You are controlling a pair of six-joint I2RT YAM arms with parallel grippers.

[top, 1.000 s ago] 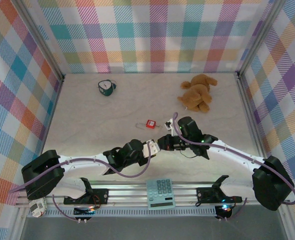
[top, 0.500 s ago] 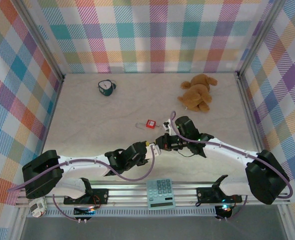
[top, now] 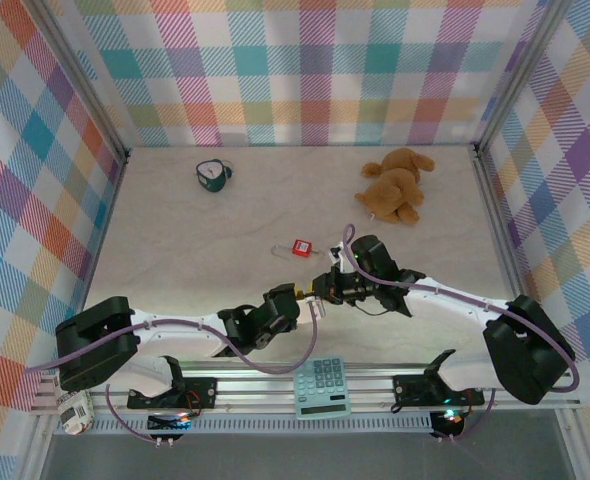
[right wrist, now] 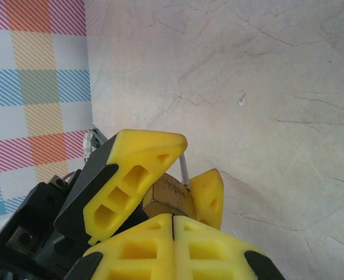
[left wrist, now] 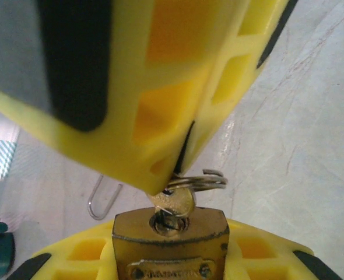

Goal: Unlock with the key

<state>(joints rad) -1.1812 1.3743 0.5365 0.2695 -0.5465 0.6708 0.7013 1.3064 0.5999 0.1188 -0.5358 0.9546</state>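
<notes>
Where the two arms meet over the near middle of the table [top: 205, 235], the view from above shows the left gripper [top: 297, 297] and right gripper [top: 327, 288] tip to tip with a small brass padlock [top: 311, 291] between them. With both arms joined through one thin piece of metal, any sideways drift of either arm could likely bend or jam it. From the left wrist, the key [left wrist: 173, 202] stands in the keyhole on the padlock's flat face, its rounded head and key ring [left wrist: 198, 182] just outside. The right gripper's fingers [left wrist: 160, 116] pinch that head from above. A turn made off the keyhole's line would probably bind the blade, and the smooth head could slip in the pinch so the fingers twist without the key. The left gripper's own fingers [left wrist: 84, 252] flank the padlock body, holding it. From the right wrist, the right gripper's pads [right wrist: 137, 251] are pressed together with no gap, closed on the key. The left gripper is part-way open and clamps the padlock's sides, and a loose clamp there would let the body spin with the key. A thin silver shackle [right wrist: 185, 168] shows behind, and whether it is latched cannot be told
</notes>
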